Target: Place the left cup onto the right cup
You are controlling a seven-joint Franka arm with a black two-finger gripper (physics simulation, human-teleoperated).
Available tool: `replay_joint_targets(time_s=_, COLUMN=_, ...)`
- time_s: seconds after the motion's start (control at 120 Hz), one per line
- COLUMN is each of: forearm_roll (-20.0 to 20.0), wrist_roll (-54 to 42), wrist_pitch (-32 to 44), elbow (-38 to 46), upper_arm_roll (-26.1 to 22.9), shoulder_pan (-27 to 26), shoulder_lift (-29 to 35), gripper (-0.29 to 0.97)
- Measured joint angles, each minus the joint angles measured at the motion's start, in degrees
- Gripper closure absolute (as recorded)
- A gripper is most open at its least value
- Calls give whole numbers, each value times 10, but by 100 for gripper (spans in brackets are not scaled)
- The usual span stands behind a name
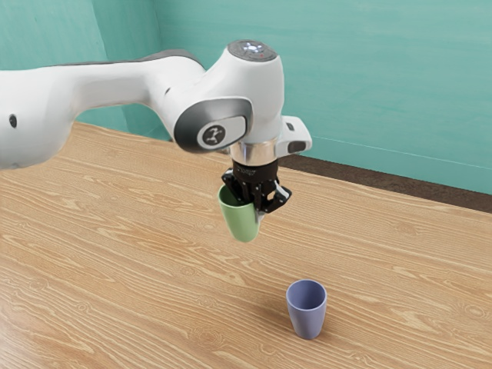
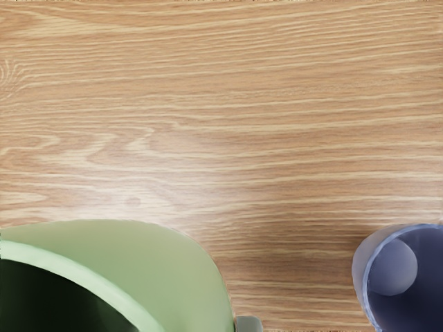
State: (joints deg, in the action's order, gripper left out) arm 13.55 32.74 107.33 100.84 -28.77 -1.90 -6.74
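Two cups here: the green cup is in the air, clamped at its rim by the gripper, with the fingers closed on the cup wall from both sides. The blue-grey cup stands upright on the table, lower and toward the exterior view's right of the held one, well apart from it. Risks, as judged: the green cup hangs tilted with its base swung toward the exterior view's right, so lowered like that it could hit the blue-grey cup's rim off-centre and tip it, as nothing holds that cup down. Pinching just one wall at the rim looks thin, so the cup could rotate or slip in the fingers on the way across. Letting go too high or off to one side would likely send it bouncing off and rolling on the table. It needs centring above the target first. Look of the task cup: plain, smooth, no handle, tapering to a narrower base, light green outside. In the wrist view the green cup shows a darker inside, and the blue-grey cup sits near it, mouth open, empty, flat bottom visible.
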Motion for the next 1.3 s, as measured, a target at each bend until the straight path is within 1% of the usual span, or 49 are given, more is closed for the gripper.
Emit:
replay_joint_targets(time_s=0.308, forearm_roll=-4, wrist_roll=53, wrist_pitch=-29, elbow=-36, upper_arm_roll=-44, shoulder_pan=0, shoulder_lift=-4, gripper=78)
replay_joint_targets(time_s=0.567, forearm_roll=-3, wrist_roll=101, wrist_pitch=-46, elbow=-40, upper_arm_roll=-74, shoulder_pan=-1, shoulder_lift=-10, gripper=78)
replay_joint_targets(time_s=1.05, forearm_roll=-2, wrist_roll=176, wrist_pitch=-50, elbow=-39, upper_arm_roll=-104, shoulder_pan=-1, shoulder_lift=-30, gripper=78)
replay_joint_targets(time_s=1.3, forearm_roll=-2, wrist_roll=203, wrist_pitch=-49, elbow=-34, upper_arm_roll=-106, shoulder_pan=-1, shoulder_lift=-36, gripper=78)
